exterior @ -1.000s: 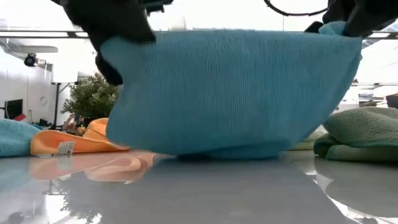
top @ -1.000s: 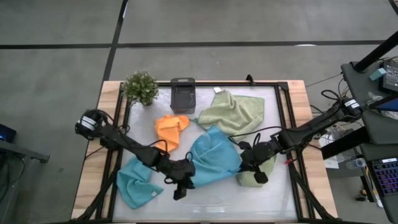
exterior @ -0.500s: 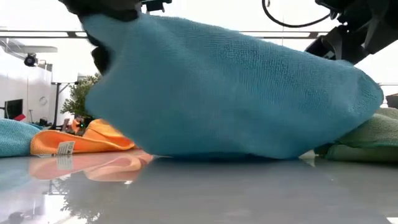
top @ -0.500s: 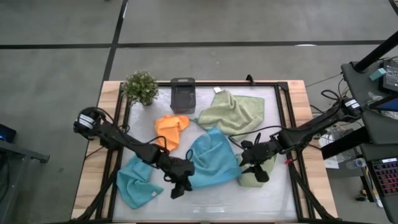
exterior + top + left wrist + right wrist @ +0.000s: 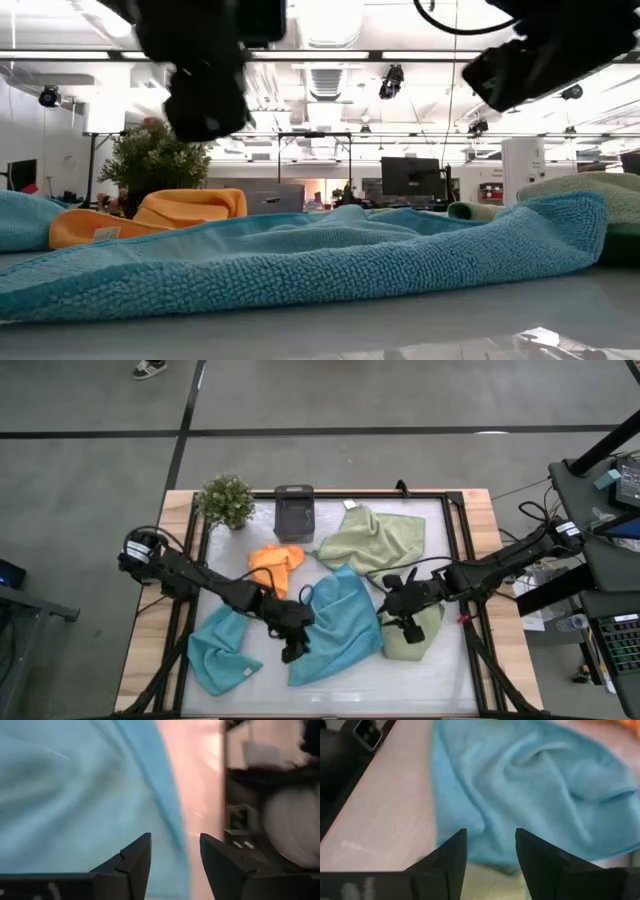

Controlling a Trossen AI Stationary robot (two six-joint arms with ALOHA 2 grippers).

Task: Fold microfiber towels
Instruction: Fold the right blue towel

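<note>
Looking down, the light blue towel lies spread mid-table, left claw at its left edge, right claw at its right. At table level it lies flat. Each wrist view shows that arm's fingers apart and empty above it.

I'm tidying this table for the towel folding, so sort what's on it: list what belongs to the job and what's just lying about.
Belongs to the job:
- middle blue towel, spread flat
- crumpled blue towel, front left
- orange towel
- spread green towel, at the back
- bunched green towel, beside the right gripper

Just lying about:
- potted plant
- dark grey box
</note>
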